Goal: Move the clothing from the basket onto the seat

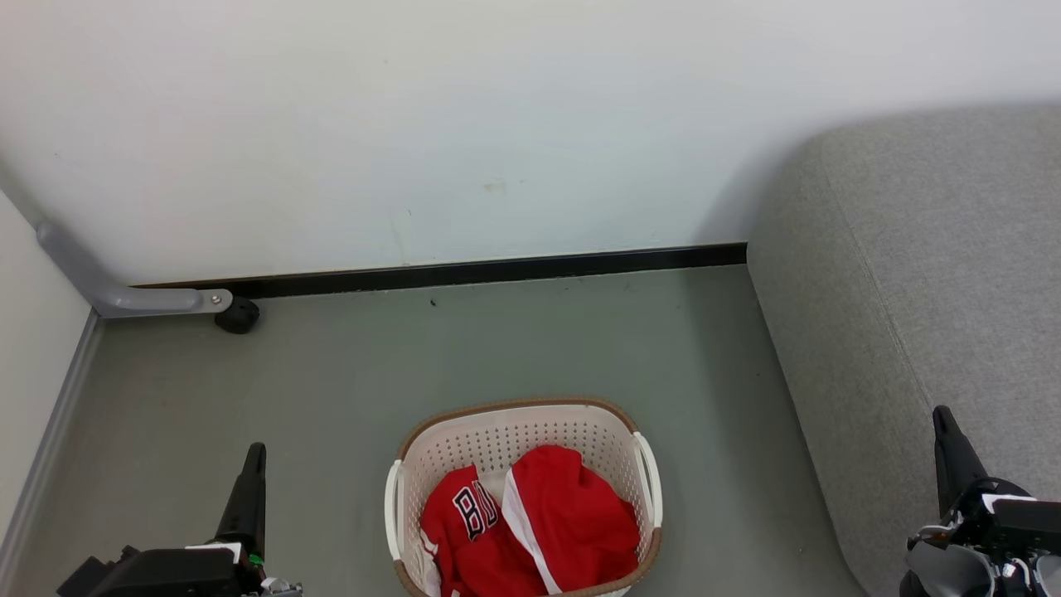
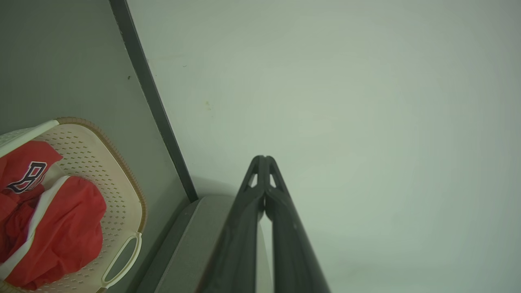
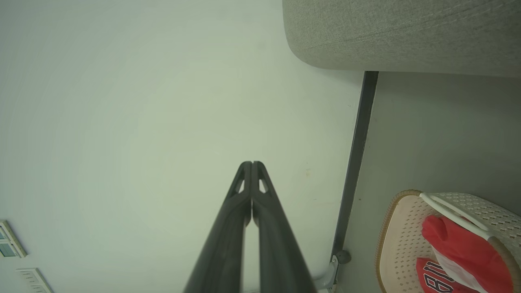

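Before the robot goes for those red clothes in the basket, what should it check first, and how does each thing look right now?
1. All the clothing lies in the basket, on top and uncovered: ok.
2. The basket stands upright on the floor, mouth facing up: ok.
3. The seat has bare surface in view to take the clothes: ok.
4. The left gripper is open for a grab: not ok, its fingers are pressed together.
5. The right gripper is open for a grab: not ok, it is shut too.
6. The two garments are free of each other: cannot tell, they overlap.
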Robot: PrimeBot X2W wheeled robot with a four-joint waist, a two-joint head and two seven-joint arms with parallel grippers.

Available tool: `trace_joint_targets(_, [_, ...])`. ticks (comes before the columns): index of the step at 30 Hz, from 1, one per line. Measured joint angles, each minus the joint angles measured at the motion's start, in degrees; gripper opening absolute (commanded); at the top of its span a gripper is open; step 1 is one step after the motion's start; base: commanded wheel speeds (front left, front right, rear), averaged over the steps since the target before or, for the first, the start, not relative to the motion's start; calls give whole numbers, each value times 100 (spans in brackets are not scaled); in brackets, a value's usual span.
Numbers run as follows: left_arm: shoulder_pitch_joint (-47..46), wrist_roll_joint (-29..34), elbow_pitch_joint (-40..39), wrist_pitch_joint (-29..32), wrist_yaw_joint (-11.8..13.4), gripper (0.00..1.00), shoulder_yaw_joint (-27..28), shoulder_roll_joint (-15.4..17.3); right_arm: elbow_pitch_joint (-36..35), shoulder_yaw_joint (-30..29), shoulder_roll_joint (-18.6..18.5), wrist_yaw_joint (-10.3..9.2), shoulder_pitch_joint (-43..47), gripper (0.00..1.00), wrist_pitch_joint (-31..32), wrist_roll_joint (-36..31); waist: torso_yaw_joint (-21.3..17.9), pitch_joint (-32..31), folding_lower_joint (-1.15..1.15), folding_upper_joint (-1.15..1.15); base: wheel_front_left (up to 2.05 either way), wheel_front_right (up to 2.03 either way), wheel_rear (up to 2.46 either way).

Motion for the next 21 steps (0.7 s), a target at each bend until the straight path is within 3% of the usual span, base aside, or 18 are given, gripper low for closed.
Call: trace_joint_targets(21, [0, 0, 0, 0, 0, 0, 0, 0, -1, 0, 0, 0, 1, 0, 0, 0, 0, 0, 0, 0, 0, 0, 0])
